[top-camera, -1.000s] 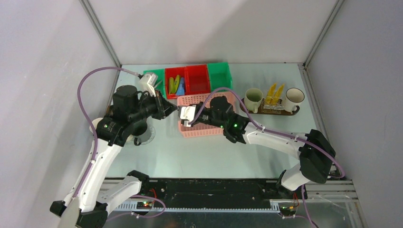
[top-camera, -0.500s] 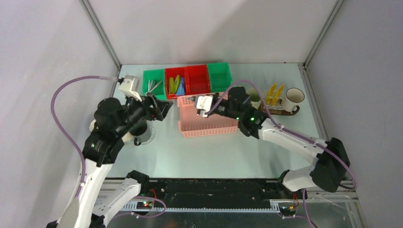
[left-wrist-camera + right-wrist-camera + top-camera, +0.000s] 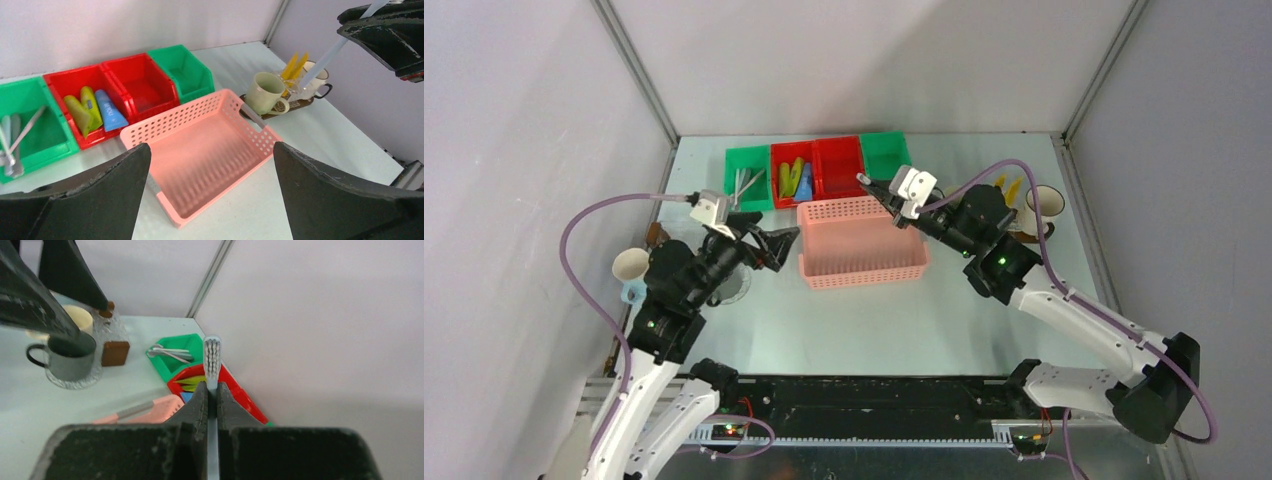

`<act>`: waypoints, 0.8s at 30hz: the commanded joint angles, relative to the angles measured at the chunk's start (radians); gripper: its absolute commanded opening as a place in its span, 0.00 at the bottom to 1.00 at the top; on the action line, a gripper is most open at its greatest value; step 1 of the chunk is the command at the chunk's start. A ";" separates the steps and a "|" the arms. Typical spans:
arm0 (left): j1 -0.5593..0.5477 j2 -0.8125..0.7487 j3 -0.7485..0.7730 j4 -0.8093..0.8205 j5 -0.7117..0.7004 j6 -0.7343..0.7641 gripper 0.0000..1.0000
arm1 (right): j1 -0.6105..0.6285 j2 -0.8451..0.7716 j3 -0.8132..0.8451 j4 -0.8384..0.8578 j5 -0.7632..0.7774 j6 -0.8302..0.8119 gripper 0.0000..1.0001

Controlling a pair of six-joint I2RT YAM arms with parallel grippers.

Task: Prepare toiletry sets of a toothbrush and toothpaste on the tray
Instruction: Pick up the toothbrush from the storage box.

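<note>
Right wrist view: my right hand (image 3: pixel 210 390) clamps a toothbrush (image 3: pixel 212 357); my left hand (image 3: pixel 211 149) gapes wide near the basket (image 3: pixel 210 170).

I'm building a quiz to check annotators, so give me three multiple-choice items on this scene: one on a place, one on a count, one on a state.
1. Where does the small blue plastic tube lie?
A. in a red plastic bin
B. in a cardboard box
C. in a blue bucket

2. How many coloured plastic bins stand in the back row?
A. two
B. four
C. seven

3. The right gripper is:
A. open and empty
B. shut on a clear-handled, white-bristled toothbrush
C. shut on a spoon

Answers: 1 A, red walls surround it; 2 B, green, red, red, green; 3 B, its fingers pinch the handle.
</note>
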 commanded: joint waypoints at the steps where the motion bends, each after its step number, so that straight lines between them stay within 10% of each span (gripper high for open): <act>1: -0.020 0.004 -0.039 0.237 0.104 0.016 0.99 | 0.057 -0.033 -0.012 0.095 0.142 0.166 0.00; 24: -0.328 0.324 -0.059 0.591 0.173 0.101 0.78 | 0.337 0.011 -0.032 0.293 0.644 0.386 0.00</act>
